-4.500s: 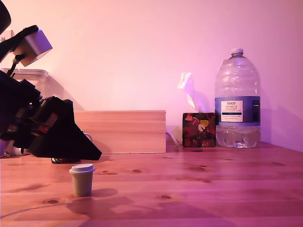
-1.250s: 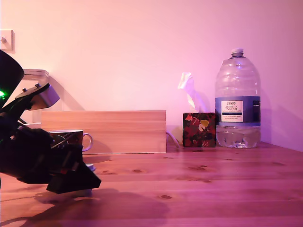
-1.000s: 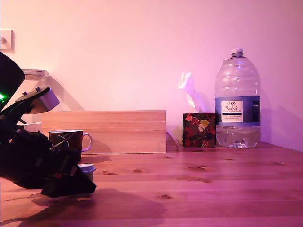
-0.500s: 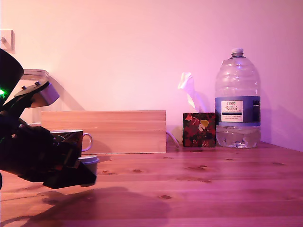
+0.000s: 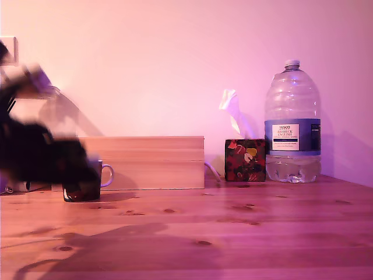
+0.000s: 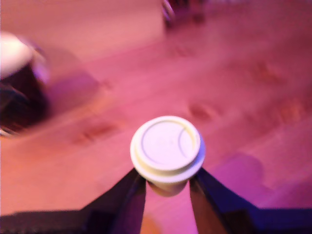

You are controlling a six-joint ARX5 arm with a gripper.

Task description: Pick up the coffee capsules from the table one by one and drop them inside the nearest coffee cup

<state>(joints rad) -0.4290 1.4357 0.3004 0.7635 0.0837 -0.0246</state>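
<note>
Wooden table [image 5: 245, 233], knotty pine grain, pink-lit, spanning the whole exterior view. Long pale wooden box [image 5: 151, 162] against the wall behind. Big clear plastic water bottle [image 5: 292, 125], ribbed, blue-and-white label, white cap, at the exterior view's right. Black arm [image 5: 35, 154] at the exterior view's left, heavily motion-blurred, shape hard to read. Floral tissue box [image 5: 245, 159], dark with red and yellow print, white tissue sticking up, just beside the bottle. Dark mug [image 5: 87, 185] with pale loop handle on the table in front of the wooden box, partly hidden by the blurred arm; in the wrist view a dark blurred blob with a pale rim [image 6: 17, 85]. Gripper [image 6: 167, 190] clamped on the coffee capsule [image 6: 167, 148]: dark fingers [image 6: 127, 195] pressing either side of the body below the rim. Capsule upright, lifted clear of the table, seen from above: round pale cream lid, smooth, raised edge, curved moulded line, wider than the small tapered olive body underneath. Capsule not made out in the exterior view.
</note>
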